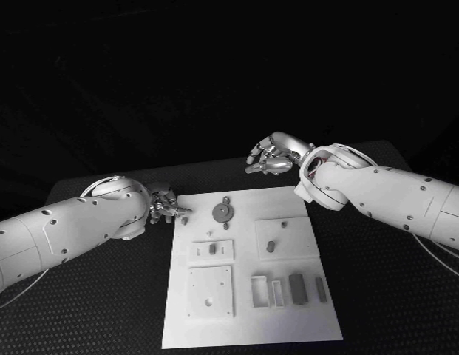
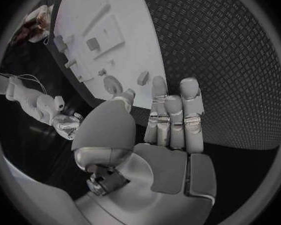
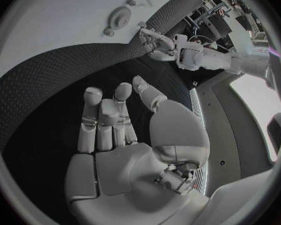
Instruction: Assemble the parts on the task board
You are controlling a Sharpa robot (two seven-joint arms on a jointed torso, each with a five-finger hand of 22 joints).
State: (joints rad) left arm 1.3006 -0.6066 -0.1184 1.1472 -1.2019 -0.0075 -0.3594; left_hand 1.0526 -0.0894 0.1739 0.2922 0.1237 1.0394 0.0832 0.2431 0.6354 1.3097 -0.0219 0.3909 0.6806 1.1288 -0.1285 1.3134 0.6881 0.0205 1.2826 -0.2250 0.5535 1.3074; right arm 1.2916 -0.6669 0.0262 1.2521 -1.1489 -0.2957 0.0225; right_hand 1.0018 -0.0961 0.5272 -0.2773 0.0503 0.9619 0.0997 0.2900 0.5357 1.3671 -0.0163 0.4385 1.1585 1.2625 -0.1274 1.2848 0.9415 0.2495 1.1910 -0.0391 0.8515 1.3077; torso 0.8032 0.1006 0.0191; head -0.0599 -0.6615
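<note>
Both hands empty, fingers apart: left hand [image 1: 165,203] at the task board's [image 1: 293,325] far left corner, right hand [image 1: 272,157] beyond its far edge. Grey parts [image 1: 296,288] lie on it, ungrasped; likely pre-reach.

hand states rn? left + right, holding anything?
Left hand: part open, fingers curled, holding nothing, beside the task board.
Right hand: part open, fingers curled, holding nothing, over the black table.
</note>
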